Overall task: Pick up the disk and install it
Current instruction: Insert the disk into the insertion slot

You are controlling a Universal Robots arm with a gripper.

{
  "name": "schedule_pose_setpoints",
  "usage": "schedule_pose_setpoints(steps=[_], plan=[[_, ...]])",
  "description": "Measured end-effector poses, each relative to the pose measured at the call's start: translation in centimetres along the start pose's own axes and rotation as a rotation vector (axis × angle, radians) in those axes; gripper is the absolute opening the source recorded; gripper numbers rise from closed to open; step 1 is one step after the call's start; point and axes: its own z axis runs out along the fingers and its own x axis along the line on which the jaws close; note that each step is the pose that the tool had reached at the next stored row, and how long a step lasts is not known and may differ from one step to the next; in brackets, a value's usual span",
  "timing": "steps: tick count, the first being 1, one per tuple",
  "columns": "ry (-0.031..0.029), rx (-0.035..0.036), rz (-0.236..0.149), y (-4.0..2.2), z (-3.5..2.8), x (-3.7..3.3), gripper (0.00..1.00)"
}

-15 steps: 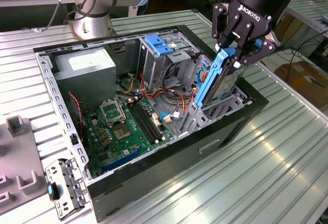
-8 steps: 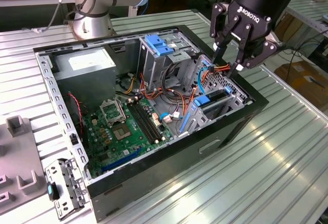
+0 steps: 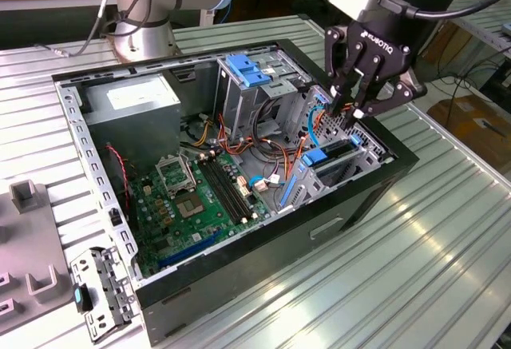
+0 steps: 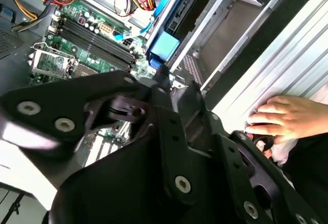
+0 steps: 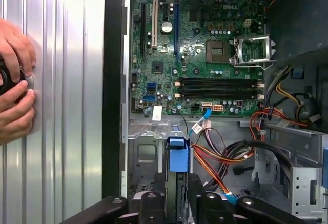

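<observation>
Disk (image 5: 178, 185) on edge in drive cage (image 5: 146, 157), blue carrier tab (image 5: 178, 155) at one end; jaws above it, holding nothing.

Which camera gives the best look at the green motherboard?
The first wrist view: the motherboard lies face-on and nearly whole. The exterior view shows it slanted, inside the case. The second wrist view shows part of it.

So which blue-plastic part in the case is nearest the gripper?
The disk, blue-railed, standing on edge just below the gripper; the blue latch atop the tall drive cage lies off toward the exterior view's left.
</observation>
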Motion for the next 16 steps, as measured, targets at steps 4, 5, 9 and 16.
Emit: schedule_pose_setpoints(steps=[4,5,9,16], plan=[[0.0000,0.0000,0.002,-0.10,0.78,-0.01,0.18],[-0.0001,-0.0001,0.005,-0.20,0.97,-0.02,0.12],[0.0000,-0.0003,0.010,-0.37,2.08,-0.04,0.11],[0.0001,-0.0003,0.010,-0.38,3.64,-0.10,0.11]])
